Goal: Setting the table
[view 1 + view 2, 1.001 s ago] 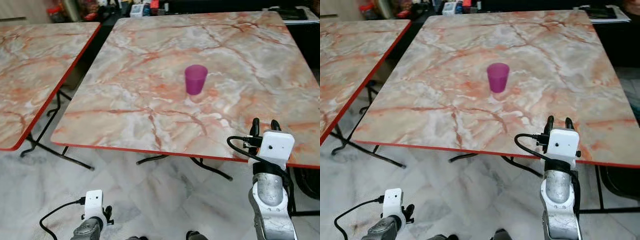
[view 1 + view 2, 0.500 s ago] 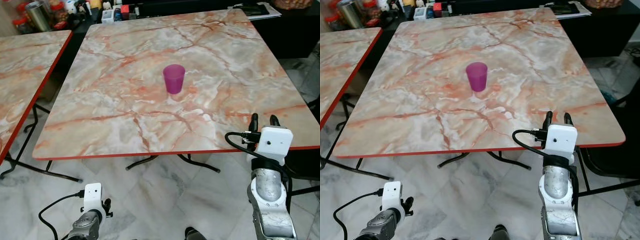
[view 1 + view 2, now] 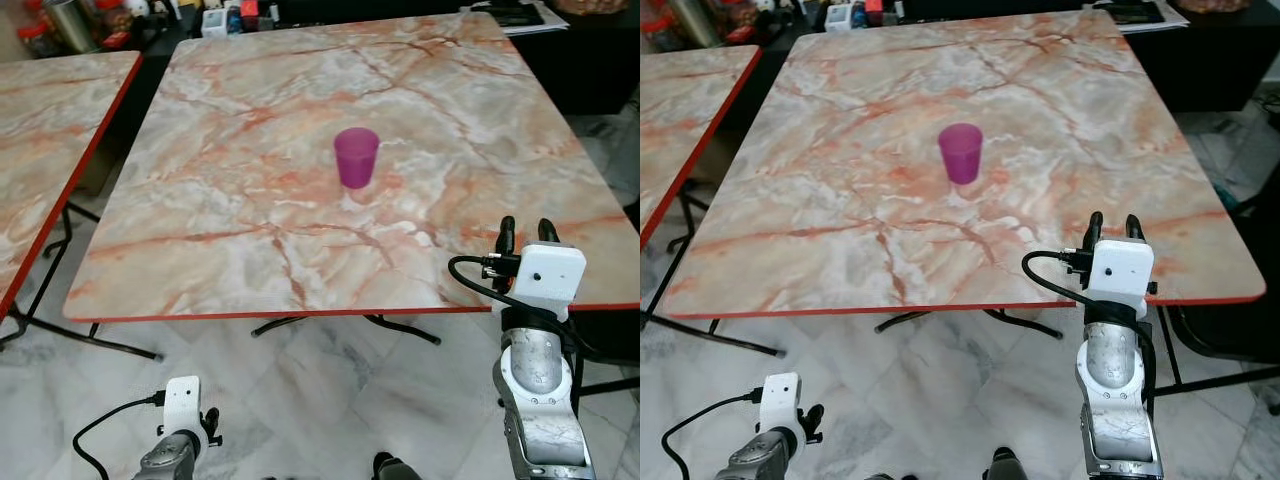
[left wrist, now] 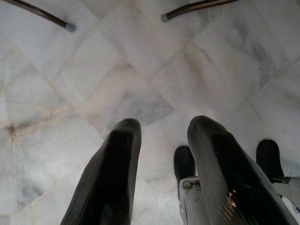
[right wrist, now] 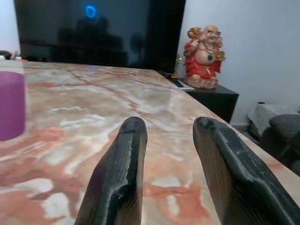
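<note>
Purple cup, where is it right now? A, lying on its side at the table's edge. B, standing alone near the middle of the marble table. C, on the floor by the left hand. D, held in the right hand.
B: the cup stands upright mid-table, apart from the open right hand at the near edge.

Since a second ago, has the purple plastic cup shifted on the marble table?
No. The purple plastic cup sits by the same red veins of the marble table; only the camera moved.
</note>
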Tool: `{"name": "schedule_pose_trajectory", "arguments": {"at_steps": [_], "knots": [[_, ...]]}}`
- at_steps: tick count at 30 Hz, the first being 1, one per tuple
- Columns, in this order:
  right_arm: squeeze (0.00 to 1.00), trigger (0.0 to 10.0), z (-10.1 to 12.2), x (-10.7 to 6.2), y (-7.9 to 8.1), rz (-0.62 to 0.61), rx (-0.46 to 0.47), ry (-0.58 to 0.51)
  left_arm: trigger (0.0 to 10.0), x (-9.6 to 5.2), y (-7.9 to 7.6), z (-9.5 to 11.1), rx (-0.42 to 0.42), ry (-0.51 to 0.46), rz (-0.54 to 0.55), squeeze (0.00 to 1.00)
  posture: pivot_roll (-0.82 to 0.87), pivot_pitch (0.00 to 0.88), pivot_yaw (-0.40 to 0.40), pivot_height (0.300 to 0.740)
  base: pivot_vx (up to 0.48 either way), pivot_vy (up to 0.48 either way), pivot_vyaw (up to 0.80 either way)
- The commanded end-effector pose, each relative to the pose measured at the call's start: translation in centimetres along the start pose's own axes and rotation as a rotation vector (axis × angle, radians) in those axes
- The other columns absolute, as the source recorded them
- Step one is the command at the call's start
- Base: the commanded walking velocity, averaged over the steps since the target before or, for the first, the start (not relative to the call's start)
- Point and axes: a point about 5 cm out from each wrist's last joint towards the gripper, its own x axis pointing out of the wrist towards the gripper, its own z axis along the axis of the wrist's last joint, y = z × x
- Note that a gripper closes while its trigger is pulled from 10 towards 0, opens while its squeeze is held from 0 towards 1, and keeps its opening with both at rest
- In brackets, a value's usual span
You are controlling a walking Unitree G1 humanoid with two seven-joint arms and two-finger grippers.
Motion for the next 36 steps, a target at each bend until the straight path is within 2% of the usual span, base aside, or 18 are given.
{"name": "schedule_pose_trajectory", "arguments": {"at_steps": [1, 3, 5, 6, 11, 15, 23, 36], "knots": [[0.0, 10.0, -0.3, -0.2, 0.4, 0.016, 0.007, 0.014, 10.0, -0.3, 0.4, -1.0, 0.003, 0.029, 0.012, 0.0, -0.17, 0.17, 0.098, 0.74, 0.0, -0.319, 0.0], [0.0, 10.0, -0.3, -0.1, 0.4, 0.016, 0.007, 0.014, 10.0, -0.3, 0.3, -1.0, 0.003, 0.028, 0.01, 0.0, -0.17, 0.17, 0.098, 0.74, 0.0, -0.319, 0.0], [0.0, 10.0, -0.5, -0.1, 0.2, 0.008, 0.014, 0.026, 10.0, 0.1, -1.3, -0.2, -0.008, 0.013, -0.006, 0.0, -0.16, 0.17, 0.097, 0.74, 0.0, -0.193, 0.0], [0.0, 10.0, -0.5, -0.1, 0.2, 0.006, 0.014, 0.028, 10.0, 0.2, -1.5, -0.1, -0.015, 0.011, -0.007, 0.0, -0.16, 0.17, 0.097, 0.74, 0.0, 0.0, 0.0], [0.0, 10.0, -0.8, 0.0, 0.2, 0.002, 0.031, 0.051, 10.0, 0.2, -1.6, -0.3, -0.029, 0.021, -0.004, 0.0, -0.16, 0.17, 0.097, 0.74, 0.0, 0.258, -0.32], [0.0, 10.0, -0.7, 0.0, 0.1, 0.0, 0.024, 0.044, 10.0, 0.0, -1.1, -0.5, -0.024, 0.027, 0.004, 0.0, -0.16, 0.169, 0.098, 0.74, 0.0, 0.48, -0.8], [0.0, 10.0, -0.8, 0.0, 0.1, -0.007, 0.022, 0.047, 10.0, -0.2, 0.5, -0.6, -0.018, 0.026, 0.019, 0.0, -0.16, 0.17, 0.098, 0.74, 0.0, 0.0, 0.0], [0.0, 10.0, -1.4, -0.3, -0.3, -0.02, 0.012, 0.076, 10.0, -0.4, 1.2, -1.0, -0.013, 0.035, 0.023, 0.0, -0.17, 0.169, 0.099, 0.74, 0.0, 0.0, 0.0]]}}
